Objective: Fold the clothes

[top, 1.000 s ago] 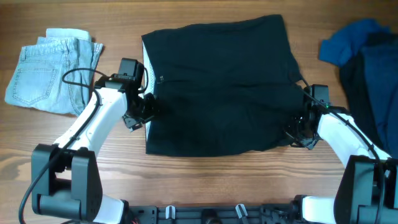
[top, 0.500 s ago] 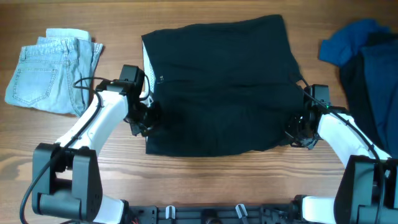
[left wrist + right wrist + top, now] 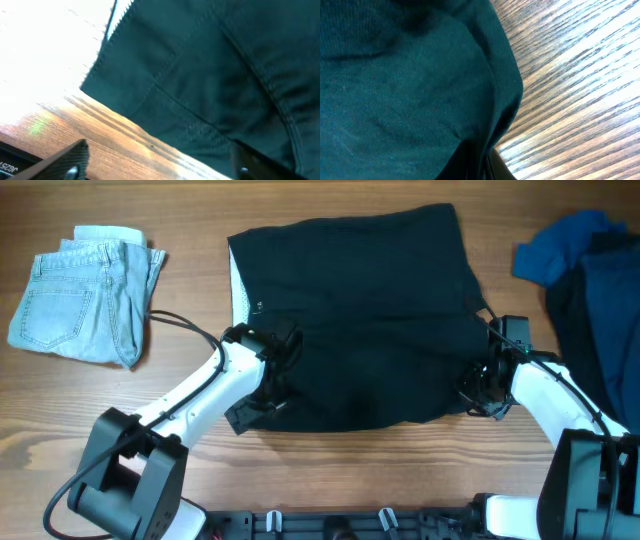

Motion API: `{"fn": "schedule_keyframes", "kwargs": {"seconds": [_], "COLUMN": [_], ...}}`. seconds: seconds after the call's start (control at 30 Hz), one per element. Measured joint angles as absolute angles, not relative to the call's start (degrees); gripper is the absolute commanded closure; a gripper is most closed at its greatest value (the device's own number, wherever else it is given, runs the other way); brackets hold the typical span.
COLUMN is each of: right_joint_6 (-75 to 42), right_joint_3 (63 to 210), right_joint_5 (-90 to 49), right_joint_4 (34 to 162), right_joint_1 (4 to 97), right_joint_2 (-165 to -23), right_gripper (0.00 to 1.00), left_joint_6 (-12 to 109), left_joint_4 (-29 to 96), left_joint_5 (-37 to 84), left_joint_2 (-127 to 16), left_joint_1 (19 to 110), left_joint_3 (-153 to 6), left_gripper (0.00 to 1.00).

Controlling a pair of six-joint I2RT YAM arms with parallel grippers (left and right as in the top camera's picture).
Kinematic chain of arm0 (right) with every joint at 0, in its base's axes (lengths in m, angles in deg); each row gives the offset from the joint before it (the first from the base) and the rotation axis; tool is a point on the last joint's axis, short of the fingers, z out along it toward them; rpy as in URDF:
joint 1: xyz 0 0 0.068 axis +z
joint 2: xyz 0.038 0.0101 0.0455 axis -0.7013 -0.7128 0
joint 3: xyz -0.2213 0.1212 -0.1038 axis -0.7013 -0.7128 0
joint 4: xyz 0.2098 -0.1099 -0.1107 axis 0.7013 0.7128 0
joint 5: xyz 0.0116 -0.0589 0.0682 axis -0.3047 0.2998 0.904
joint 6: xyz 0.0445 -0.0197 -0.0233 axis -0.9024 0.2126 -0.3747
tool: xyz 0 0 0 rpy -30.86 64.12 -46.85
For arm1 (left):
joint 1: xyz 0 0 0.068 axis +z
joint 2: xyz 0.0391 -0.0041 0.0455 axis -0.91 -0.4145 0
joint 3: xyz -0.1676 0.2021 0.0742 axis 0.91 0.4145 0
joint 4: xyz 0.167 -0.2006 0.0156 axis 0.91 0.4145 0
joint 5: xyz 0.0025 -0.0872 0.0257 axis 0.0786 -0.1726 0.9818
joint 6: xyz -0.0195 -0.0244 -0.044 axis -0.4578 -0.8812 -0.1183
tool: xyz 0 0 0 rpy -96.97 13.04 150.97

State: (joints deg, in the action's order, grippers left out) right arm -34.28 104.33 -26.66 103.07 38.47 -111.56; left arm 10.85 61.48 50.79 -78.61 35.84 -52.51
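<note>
Low in the frame, the left gripper [image 3: 268, 392] hangs with fingers spread wide over the lower-left corner of the black shorts [image 3: 360, 310]. The right gripper [image 3: 482, 392] pinches their lower-right hem. The shorts lie flat at centre, with denim shorts [image 3: 75, 305] upper left and blue garments [image 3: 575, 270] upper right.

black shorts [image 3: 350, 300], light-blue denim shorts [image 3: 70, 305], royal-blue garment [image 3: 555, 250] — wood-grain table [image 3: 400, 470]

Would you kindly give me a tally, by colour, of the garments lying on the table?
black shorts: 1
denim shorts, light blue: 1
royal-blue garment: 1
navy garment: 1
Total: 4
</note>
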Motion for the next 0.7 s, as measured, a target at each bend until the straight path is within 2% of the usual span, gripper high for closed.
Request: {"fn": "schedule_keyframes", "kwargs": {"seconds": [0.3,0.4,0.53,0.57,0.7], "right_joint_6": [-34.3,-34.3,-34.3,-34.0,-33.8], "right_joint_3": [104.3,104.3,104.3,104.3,104.3], "right_joint_5": [-26.6,-26.6,-26.6,-26.6,-26.6], "right_joint_4": [103.0,103.0,103.0,103.0,103.0], "right_joint_1": [38.4,38.4,38.4,38.4,38.4], "right_joint_2": [-111.6,-111.6,-111.6,-111.6,-111.6], "right_gripper": [0.91,0.91,0.91,0.91,0.96], "left_joint_6": [3.2,2.1,1.5,1.5,1.1], "left_joint_4": [54.4,54.1,48.9,48.2,47.2], "left_joint_5": [52.5,52.5,52.4,51.8,47.9], "left_joint_2": [-78.7,-78.7,-78.7,-78.7,-78.5], "left_joint_1": [35.9,35.9,36.3,37.0,41.7], "left_joint_3": [-46.1,-46.1,-44.2,-43.5,-42.6], "left_gripper": [0.14,0.11,0.15,0.24,0.73]}}
